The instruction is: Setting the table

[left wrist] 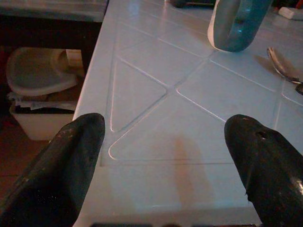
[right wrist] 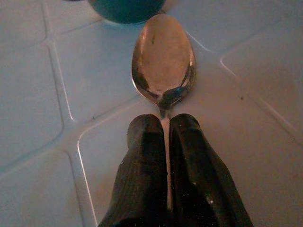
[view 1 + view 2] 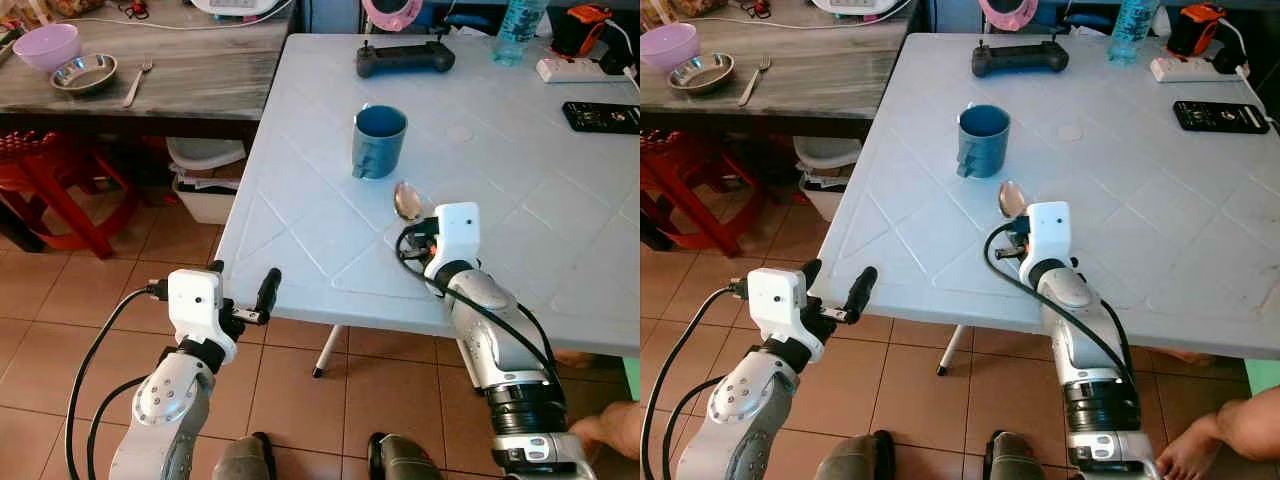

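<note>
A metal spoon (image 3: 407, 200) lies low over the pale blue table (image 3: 300, 230), its bowl pointing at the blue mug (image 3: 379, 141) just beyond it. My right gripper (image 2: 164, 124) is shut on the spoon's handle, and the spoon's bowl (image 2: 163, 59) sticks out past the fingertips. The mug stands upright with its handle toward me. My left gripper (image 3: 245, 278) is open at the table's near left edge, holding nothing. Its two black fingers (image 1: 71, 156) frame the table's corner panel.
A wooden side table (image 3: 200, 75) at the left carries a purple bowl (image 3: 46, 46), a steel bowl (image 3: 84, 72) and a fork (image 3: 138, 80). A black controller (image 3: 405, 58), a water bottle (image 3: 519, 30), a phone (image 3: 602, 116) and a power strip (image 3: 580, 69) sit at the far side. A red stool (image 3: 50, 175) stands on the tiles.
</note>
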You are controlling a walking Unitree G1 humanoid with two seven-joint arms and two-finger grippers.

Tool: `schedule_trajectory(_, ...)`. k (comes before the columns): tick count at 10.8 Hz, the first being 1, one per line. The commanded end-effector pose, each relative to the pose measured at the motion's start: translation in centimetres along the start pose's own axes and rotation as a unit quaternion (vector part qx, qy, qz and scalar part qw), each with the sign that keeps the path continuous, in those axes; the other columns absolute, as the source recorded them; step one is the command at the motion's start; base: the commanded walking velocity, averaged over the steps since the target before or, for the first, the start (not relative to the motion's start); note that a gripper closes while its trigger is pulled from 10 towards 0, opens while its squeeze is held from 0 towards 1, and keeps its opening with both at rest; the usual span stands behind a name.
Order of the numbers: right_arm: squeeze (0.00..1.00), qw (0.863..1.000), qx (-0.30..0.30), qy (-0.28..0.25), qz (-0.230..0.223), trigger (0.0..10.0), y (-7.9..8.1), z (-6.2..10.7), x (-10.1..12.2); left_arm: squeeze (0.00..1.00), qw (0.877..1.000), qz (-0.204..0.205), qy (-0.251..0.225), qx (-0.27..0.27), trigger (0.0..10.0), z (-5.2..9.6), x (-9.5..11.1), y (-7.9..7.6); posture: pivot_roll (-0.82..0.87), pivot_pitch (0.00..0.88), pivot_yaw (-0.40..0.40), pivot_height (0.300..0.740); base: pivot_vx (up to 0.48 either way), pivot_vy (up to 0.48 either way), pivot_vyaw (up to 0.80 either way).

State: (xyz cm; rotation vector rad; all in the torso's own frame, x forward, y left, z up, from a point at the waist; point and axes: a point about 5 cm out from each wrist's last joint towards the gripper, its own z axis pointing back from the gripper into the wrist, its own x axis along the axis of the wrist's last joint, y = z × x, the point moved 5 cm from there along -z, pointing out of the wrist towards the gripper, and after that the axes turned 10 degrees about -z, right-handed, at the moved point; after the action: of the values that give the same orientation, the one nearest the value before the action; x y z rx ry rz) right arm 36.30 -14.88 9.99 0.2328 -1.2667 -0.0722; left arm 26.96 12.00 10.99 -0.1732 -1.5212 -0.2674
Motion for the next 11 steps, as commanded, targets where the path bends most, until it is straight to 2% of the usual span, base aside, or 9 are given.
schedule_trajectory(1, 0.00, 0.994, -0.045, 0.095, -0.032, 0.0, -2.0, 0.6, -5.0, 0.00, 1.000, -0.012, -0.003, 0.005, 10.0, 0.0, 0.3, 0.3, 0.04, 0.181, 0.080, 0.740, 0.000, 0.000, 0.00)
schedule_trajectory(2, 0.00, 0.992, -0.048, 0.088, -0.079, 0.0, -1.4, 1.1, -4.8, 0.00, 1.000, -0.014, 0.002, 0.011, 10.0, 0.0, 0.1, 0.4, 0.04, 0.178, 0.079, 0.740, 0.000, 0.000, 0.00)
schedule_trajectory(4, 0.00, 0.992, -0.029, 0.072, -0.103, 0.0, 0.1, 1.7, -4.1, 0.00, 1.000, -0.013, 0.004, 0.020, 10.0, -0.2, 0.0, 0.7, 0.04, 0.175, 0.076, 0.740, 0.000, 0.000, 0.00)
schedule_trajectory(6, 0.00, 0.991, 0.008, 0.086, -0.097, 0.0, 2.6, 2.7, -3.8, 0.00, 0.999, -0.028, 0.016, 0.033, 10.0, -0.2, -0.4, 1.2, 0.03, 0.170, 0.077, 0.740, 0.000, 0.148, 0.00)
schedule_trajectory(7, 0.00, 0.992, 0.032, 0.102, -0.072, 0.0, 3.7, 3.1, -4.2, 0.00, 0.999, -0.031, 0.018, 0.037, 10.0, -0.3, -0.5, 1.4, 0.03, 0.168, 0.077, 0.740, 0.000, 0.480, 0.00)
schedule_trajectory(8, 0.00, 0.989, 0.049, 0.117, -0.073, 0.0, 4.3, 3.3, -4.7, 0.00, 0.998, -0.036, 0.019, 0.046, 10.0, -0.5, -0.6, 1.7, 0.03, 0.163, 0.076, 0.740, 0.000, 0.480, 0.00)
schedule_trajectory(10, 0.00, 0.988, 0.055, 0.122, -0.072, 0.0, 4.4, 3.3, -4.7, 0.00, 0.997, -0.041, 0.019, 0.057, 10.0, -0.8, -0.5, 2.1, 0.02, 0.157, 0.076, 0.740, 0.000, 0.480, 0.00)
schedule_trajectory(11, 0.00, 0.990, 0.066, 0.110, -0.050, 0.0, 4.7, 3.1, -4.1, 0.00, 0.997, -0.038, 0.020, 0.059, 10.0, -0.9, -0.6, 2.1, 0.02, 0.154, 0.074, 0.740, 0.000, 0.480, 0.00)
